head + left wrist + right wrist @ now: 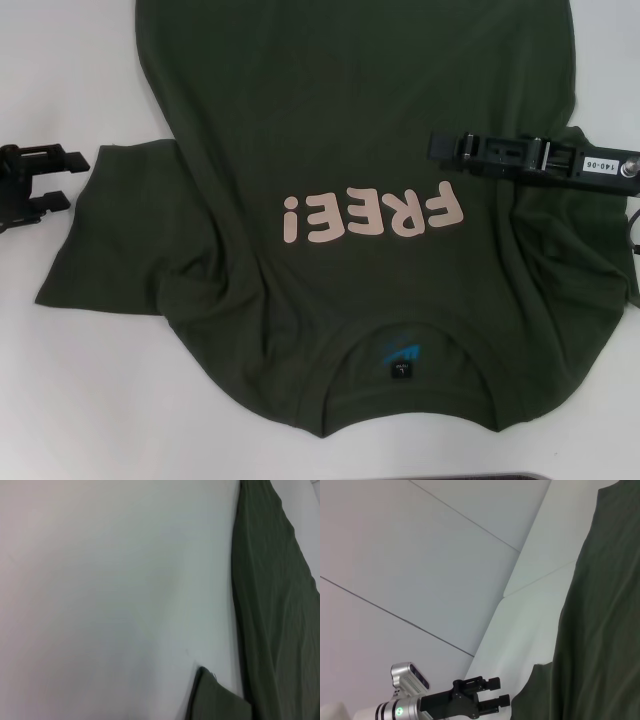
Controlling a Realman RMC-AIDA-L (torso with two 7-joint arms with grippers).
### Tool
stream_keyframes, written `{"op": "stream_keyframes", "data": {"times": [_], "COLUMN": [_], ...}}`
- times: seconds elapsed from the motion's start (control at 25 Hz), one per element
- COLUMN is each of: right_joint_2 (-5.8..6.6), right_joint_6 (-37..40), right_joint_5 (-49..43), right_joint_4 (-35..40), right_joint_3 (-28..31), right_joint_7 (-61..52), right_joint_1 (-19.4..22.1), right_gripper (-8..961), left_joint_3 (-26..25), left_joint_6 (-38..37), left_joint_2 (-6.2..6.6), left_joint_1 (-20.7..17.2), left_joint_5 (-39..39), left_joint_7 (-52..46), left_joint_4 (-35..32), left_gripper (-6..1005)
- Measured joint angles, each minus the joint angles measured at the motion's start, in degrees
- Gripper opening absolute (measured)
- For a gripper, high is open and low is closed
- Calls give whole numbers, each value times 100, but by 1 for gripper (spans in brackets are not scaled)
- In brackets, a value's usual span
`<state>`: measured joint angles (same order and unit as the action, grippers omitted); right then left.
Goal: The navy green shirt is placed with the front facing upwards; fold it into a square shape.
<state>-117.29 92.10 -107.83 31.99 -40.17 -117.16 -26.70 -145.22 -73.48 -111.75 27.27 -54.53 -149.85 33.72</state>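
The navy green shirt (330, 130) lies spread front up on the white table (90, 380), with its pale pink letters (373, 215) upside down and its neck label (401, 368) toward me. Its left sleeve (110, 240) lies flat and spread out. My left gripper (68, 181) sits low on the table just off that sleeve's edge, open and holding nothing. It also shows far off as the left gripper (487, 696). My right gripper (436, 148) reaches in from the right, above the shirt's right side beside the letters. There the cloth (560, 230) is rumpled.
The left wrist view has bare white table (110, 600) with the shirt's edge (275, 610) and a sleeve corner (215, 700) beside it. A pale panelled wall (420, 555) stands behind the table. A dark edge (520, 477) runs along the table front.
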Motion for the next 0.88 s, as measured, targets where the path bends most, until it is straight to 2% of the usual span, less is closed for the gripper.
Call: {"op": "stream_keyframes", "data": {"times": [0.88], "right_joint_2": [13], "right_joint_6": [-14], "right_joint_5": [-1], "right_joint_4": [0], "right_joint_3": [0], "right_joint_7": [0], "right_joint_1": [9], "right_gripper": [858], "left_joint_3": [29], "left_joint_6": [151], "left_joint_2": [-25], "left_joint_1": [90], "left_joint_5": [128], "left_joint_7": [44], "left_joint_4": [-111], "left_gripper": [653]}}
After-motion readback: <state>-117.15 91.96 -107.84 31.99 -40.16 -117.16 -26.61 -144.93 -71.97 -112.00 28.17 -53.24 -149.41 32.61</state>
